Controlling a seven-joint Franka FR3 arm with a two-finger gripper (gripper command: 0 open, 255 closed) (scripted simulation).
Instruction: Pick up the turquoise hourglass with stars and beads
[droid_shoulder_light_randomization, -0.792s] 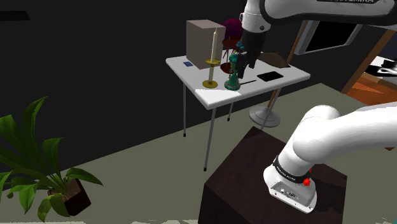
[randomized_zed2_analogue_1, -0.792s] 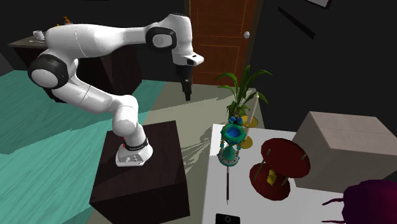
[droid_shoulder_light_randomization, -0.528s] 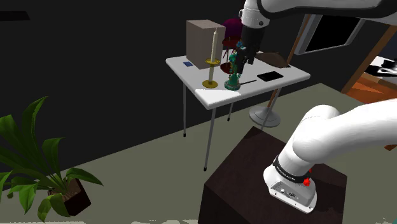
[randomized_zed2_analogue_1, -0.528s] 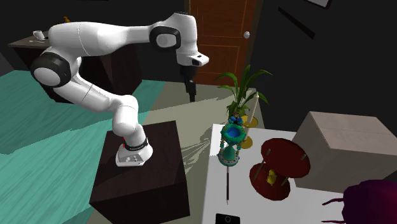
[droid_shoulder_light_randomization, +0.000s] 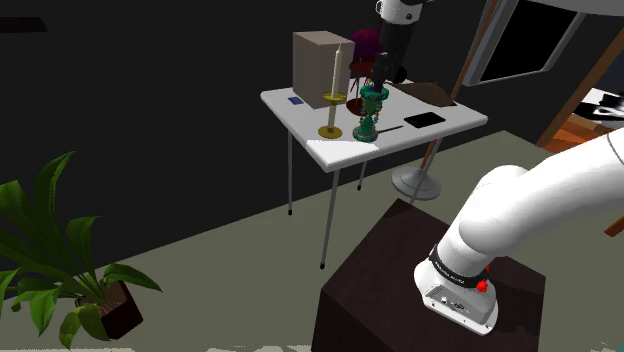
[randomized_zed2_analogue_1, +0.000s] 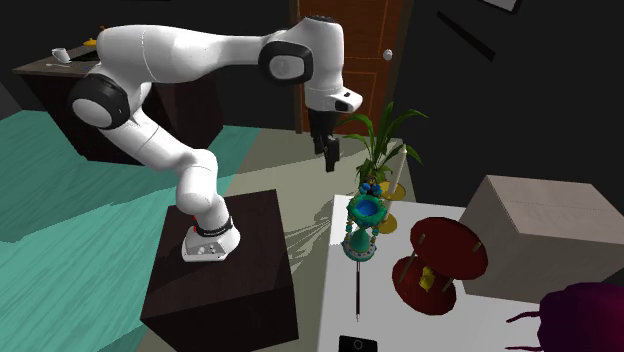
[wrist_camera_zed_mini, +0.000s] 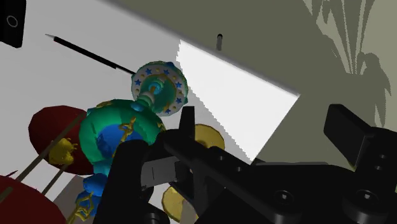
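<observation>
One item sought, one hand, three views. Shoulder view: gripper (droid_shoulder_light_randomization: 384, 72) has risen and drawn in over the white table (droid_shoulder_light_randomization: 308, 126) since 0.8 s ago, when it overlapped the hourglass (droid_shoulder_light_randomization: 371, 110); it now hangs just above the hourglass top. The hourglass stands upright near the table's front edge, just beside a gold candlestick (droid_shoulder_light_randomization: 331, 129) bearing a pale candle (droid_shoulder_light_randomization: 338, 70). Second exterior view: gripper (randomized_zed2_analogue_1: 328, 160) has travelled from over the dark stand (randomized_zed2_analogue_1: 230, 280) toward the table (randomized_zed2_analogue_1: 335, 300), yet it is above and short of the hourglass (randomized_zed2_analogue_1: 362, 222), apart from it. Judgement: approach under way, grasp not begun; a descent and alignment remain. Wrist view: gripper (wrist_camera_zed_mini: 264, 122) fingers stand well apart and clasp nothing; the hourglass (wrist_camera_zed_mini: 124, 127) lies off beside one finger, not between the two. Appearance: turquoise-green bulbous body, round end disc (wrist_camera_zed_mini: 159, 89) ringed with blue stars, blue beads, small gold charms; a dark red neighbour (wrist_camera_zed_mini: 48, 130) stands close behind it.
</observation>
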